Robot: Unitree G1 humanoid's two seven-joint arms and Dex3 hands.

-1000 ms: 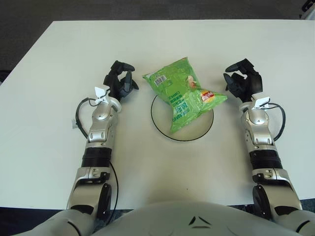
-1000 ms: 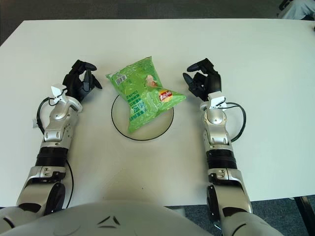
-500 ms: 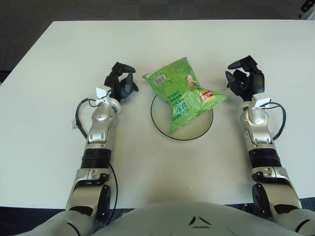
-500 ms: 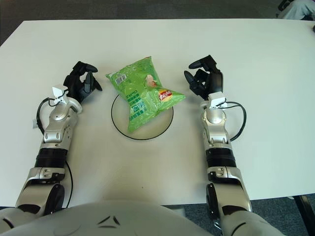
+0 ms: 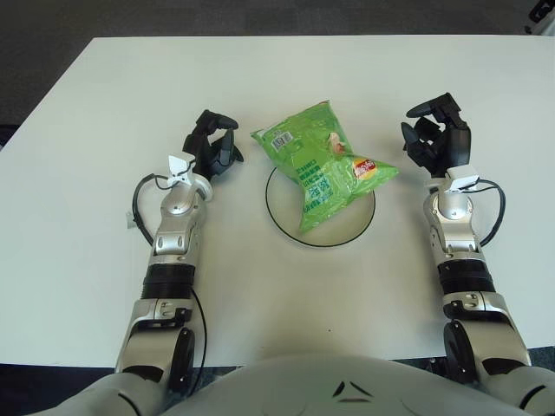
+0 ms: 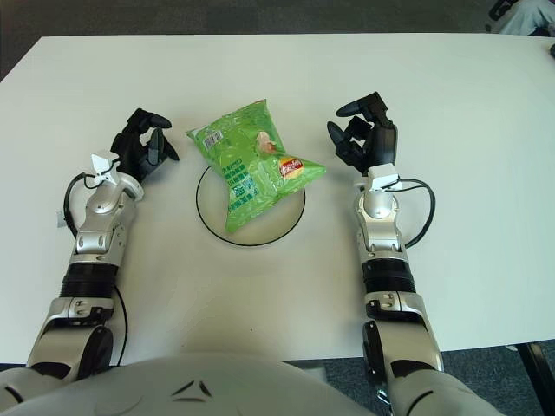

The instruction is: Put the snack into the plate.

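The snack (image 5: pixel 323 165) lies across the plate (image 5: pixel 286 227); the left hand (image 5: pixel 212 146) at nine o'clock and the right hand (image 5: pixel 438 139) at three o'clock have loose fingers holding nothing; job looks done.

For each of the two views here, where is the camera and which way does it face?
Left eye view: head camera facing forward and down at the white table; both arms, left hand, right hand and torso show.
Right eye view: same head, slightly rightward; same arms and torso, everything shifted left.
Shared: green snack bag lying over the plate, a hand on either side, neither touching it.
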